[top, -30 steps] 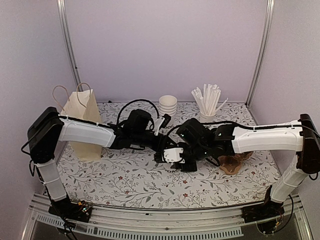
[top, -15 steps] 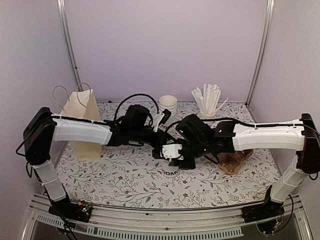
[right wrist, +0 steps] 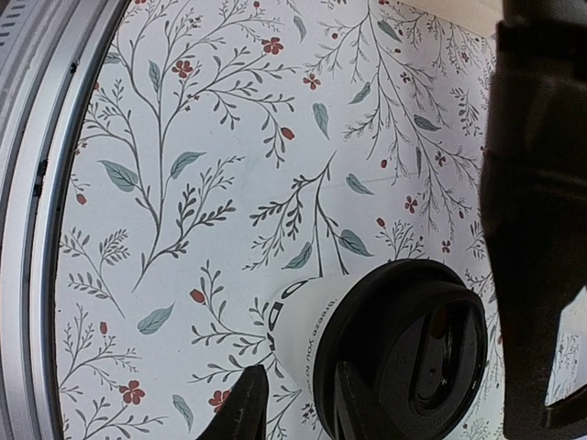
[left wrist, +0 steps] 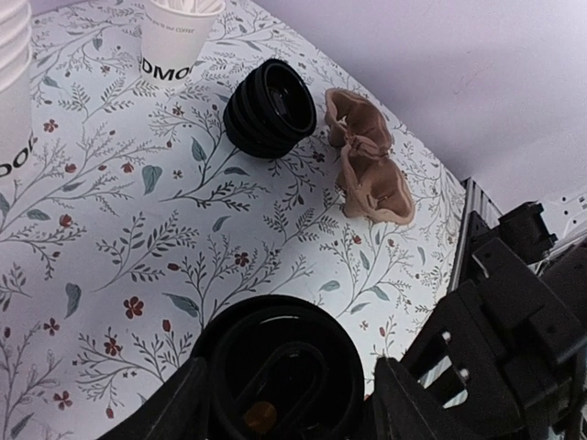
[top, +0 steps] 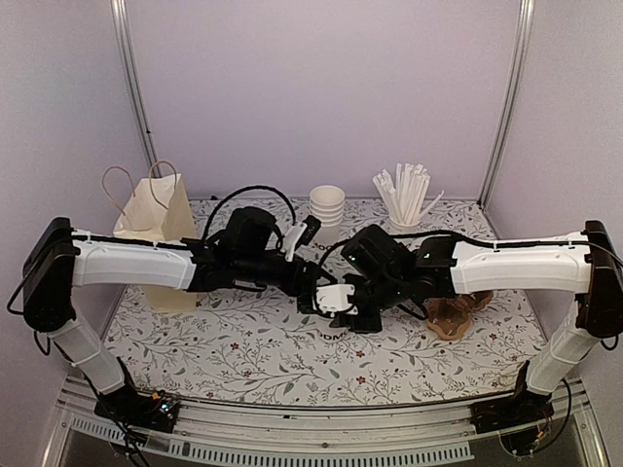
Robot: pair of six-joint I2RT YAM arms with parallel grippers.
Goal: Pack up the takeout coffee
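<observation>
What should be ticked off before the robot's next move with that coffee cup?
1. Black lid sits on the cup: ok.
2. Lid pressed fully shut: cannot tell.
3. Left pincer open, straddling the lid: ok.
4. Right pincer gripping the cup firmly: cannot tell.
5. Paper bag standing upright at the back left: ok.

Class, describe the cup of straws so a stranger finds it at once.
At the back edge of the flowered table, right of centre, stands the cup of straws. It bristles with white straws, while the stacked cups to its left hold nothing.
</observation>
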